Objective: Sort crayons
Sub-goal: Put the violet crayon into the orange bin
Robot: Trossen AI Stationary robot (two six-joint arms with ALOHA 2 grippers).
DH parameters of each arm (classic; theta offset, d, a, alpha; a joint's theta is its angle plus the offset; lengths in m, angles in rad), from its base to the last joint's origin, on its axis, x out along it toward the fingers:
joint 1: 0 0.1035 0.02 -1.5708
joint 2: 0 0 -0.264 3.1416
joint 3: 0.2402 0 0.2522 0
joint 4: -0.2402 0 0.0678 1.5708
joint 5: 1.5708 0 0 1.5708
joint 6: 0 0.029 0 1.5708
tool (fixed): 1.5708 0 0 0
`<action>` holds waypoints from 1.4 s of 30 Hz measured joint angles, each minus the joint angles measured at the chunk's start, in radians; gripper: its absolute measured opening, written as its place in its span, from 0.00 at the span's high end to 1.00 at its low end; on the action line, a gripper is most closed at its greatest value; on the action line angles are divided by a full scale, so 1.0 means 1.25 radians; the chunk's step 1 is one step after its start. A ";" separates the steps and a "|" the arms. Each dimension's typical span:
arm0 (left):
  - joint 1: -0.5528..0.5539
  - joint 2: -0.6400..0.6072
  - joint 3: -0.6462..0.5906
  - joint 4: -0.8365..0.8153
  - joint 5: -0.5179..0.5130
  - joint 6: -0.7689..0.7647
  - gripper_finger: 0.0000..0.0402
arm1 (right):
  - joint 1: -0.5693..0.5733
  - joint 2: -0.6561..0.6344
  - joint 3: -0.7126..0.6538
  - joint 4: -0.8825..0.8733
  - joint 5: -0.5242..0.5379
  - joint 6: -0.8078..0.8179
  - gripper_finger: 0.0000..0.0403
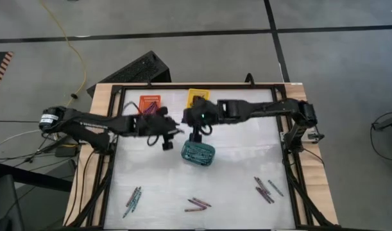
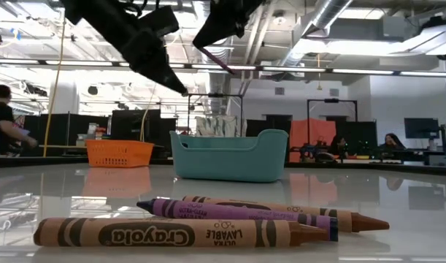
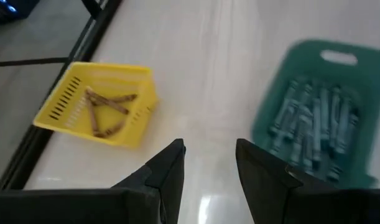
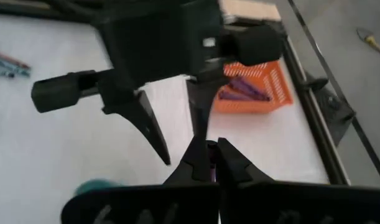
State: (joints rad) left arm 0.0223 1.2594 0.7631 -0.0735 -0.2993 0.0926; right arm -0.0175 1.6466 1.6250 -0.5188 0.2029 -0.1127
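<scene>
Loose crayons lie flat near the table's front: one group at the left [image 1: 133,201], one in the middle [image 1: 197,204] [image 2: 208,219], one at the right [image 1: 266,189]. A teal basket [image 1: 197,153] [image 3: 314,124] holds teal crayons. Behind it, a yellow basket [image 1: 197,96] [image 3: 99,102] holds brown ones and an orange basket [image 1: 152,102] [image 4: 255,90] holds purple ones. My left gripper [image 1: 167,140] [image 3: 208,165] hangs open over the table, left of the teal basket, with nothing in it. My right gripper [image 1: 196,136] [image 4: 211,158] is shut on a purple crayon just behind the teal basket. My right gripper pinches a purple crayon between its two fingertips; only a sliver of purple [image 4: 211,163] shows between them. The fingers slant downward. The crayon's free end [image 2: 224,64] sticks out slanting below them. It is lifted well clear of the table and the baskets.
A dark frame [image 1: 112,160] runs along the table's edges. The two grippers hang close together over the middle, and the left one [image 4: 152,124] shows right in front of the right wrist camera. People sit in the room beyond the table [image 2: 2,120].
</scene>
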 joint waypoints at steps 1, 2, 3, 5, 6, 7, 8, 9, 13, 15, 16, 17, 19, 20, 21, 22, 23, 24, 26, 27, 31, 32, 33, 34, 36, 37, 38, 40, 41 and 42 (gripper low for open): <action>0.025 -0.012 0.000 0.003 0.028 0.002 0.66 | -0.013 0.000 0.000 0.014 -0.018 -0.010 1.00; 0.047 -0.022 0.000 0.013 0.055 0.003 0.66 | -0.026 0.000 0.000 0.028 -0.040 -0.019 1.00; 0.069 -0.033 0.000 0.022 0.082 0.004 0.66 | -0.039 0.000 0.000 0.044 -0.060 -0.027 1.00; 0.105 -0.059 -0.015 0.053 0.128 0.004 0.66 | -0.061 0.000 0.000 0.076 -0.104 -0.044 1.00; 0.122 -0.073 -0.032 0.089 0.149 0.004 0.66 | -0.071 0.000 0.000 0.090 -0.125 -0.054 1.00; 0.137 -0.089 -0.055 0.138 0.169 0.001 0.66 | -0.081 0.000 0.000 0.107 -0.143 -0.061 1.00; 0.152 -0.105 -0.084 0.189 0.183 -0.007 0.66 | -0.089 0.000 0.000 0.122 -0.159 -0.066 1.00; 0.167 -0.121 -0.115 0.242 0.193 -0.018 0.66 | -0.097 -0.004 0.000 0.136 -0.172 -0.072 1.00; 0.214 -0.178 -0.238 0.462 0.194 -0.055 0.66 | -0.120 -0.016 0.000 0.178 -0.196 -0.095 1.00; 0.228 -0.193 -0.279 0.547 0.219 -0.074 0.66 | -0.126 -0.022 0.000 0.195 -0.219 -0.106 1.00; 0.235 -0.197 -0.290 0.579 0.242 -0.083 0.66 | -0.128 -0.023 0.000 0.212 -0.229 -0.107 1.00; 0.239 -0.198 -0.296 0.597 0.263 -0.094 0.66 | -0.128 -0.024 0.000 0.232 -0.241 -0.109 1.00; 0.242 -0.197 -0.296 0.618 0.303 -0.105 0.66 | -0.128 -0.024 0.000 0.268 -0.265 -0.115 1.00; 0.242 -0.196 -0.295 0.620 0.312 -0.105 0.66 | -0.127 -0.024 0.000 0.285 -0.276 -0.118 1.00; 0.241 -0.195 -0.292 0.626 0.315 -0.104 0.66 | -0.127 -0.020 0.000 0.304 -0.285 -0.119 1.00; 0.239 -0.195 -0.290 0.632 0.315 -0.102 0.66 | -0.127 -0.020 0.000 0.317 -0.295 -0.119 1.00; 0.238 -0.195 -0.288 0.640 0.315 -0.101 0.66 | -0.127 -0.019 0.000 0.327 -0.304 -0.120 1.00; 0.238 -0.195 -0.285 0.652 0.315 -0.101 0.66 | -0.127 -0.018 0.000 0.335 -0.312 -0.120 1.00; 0.238 -0.195 -0.282 0.680 0.325 -0.101 0.66 | -0.127 -0.018 0.000 0.348 -0.314 -0.120 1.00; 0.238 -0.195 -0.282 0.696 0.334 -0.100 0.66 | -0.126 -0.018 0.000 0.353 -0.314 -0.120 1.00; 0.237 -0.195 -0.281 0.737 0.374 -0.104 0.66 | -0.123 -0.018 0.000 0.363 -0.314 -0.120 1.00; 0.237 -0.195 -0.281 0.742 0.385 -0.108 0.66 | -0.123 -0.018 0.000 0.364 -0.314 -0.120 1.00; 0.235 -0.195 -0.281 0.745 0.395 -0.112 0.66 | -0.123 -0.018 0.000 0.364 -0.314 -0.120 1.00; 0.232 -0.195 -0.281 0.747 0.404 -0.112 0.66 | -0.123 -0.018 0.000 0.364 -0.314 -0.119 1.00; 0.222 -0.195 -0.281 0.747 0.405 -0.112 0.66 | -0.123 -0.018 0.000 0.364 -0.314 -0.116 1.00; 0.216 -0.195 -0.281 0.747 0.403 -0.112 0.66 | -0.123 -0.018 0.000 0.365 -0.314 -0.113 1.00; 0.212 -0.195 -0.281 0.749 0.398 -0.112 0.66 | -0.123 -0.018 0.000 0.367 -0.314 -0.111 1.00; 0.205 -0.195 -0.281 0.756 0.392 -0.112 0.66 | -0.120 -0.018 0.000 0.376 -0.314 -0.111 1.00; 0.202 -0.195 -0.281 0.758 0.379 -0.112 0.66 | -0.117 -0.018 0.000 0.382 -0.314 -0.111 1.00; 0.198 -0.195 -0.281 0.758 0.362 -0.114 0.66 | -0.116 -0.018 0.000 0.387 -0.314 -0.111 1.00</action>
State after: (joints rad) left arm 0.2700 1.0157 0.4114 0.8741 0.1535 -0.0502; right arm -0.1625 1.6245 1.6253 -0.0350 -0.1890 -0.2520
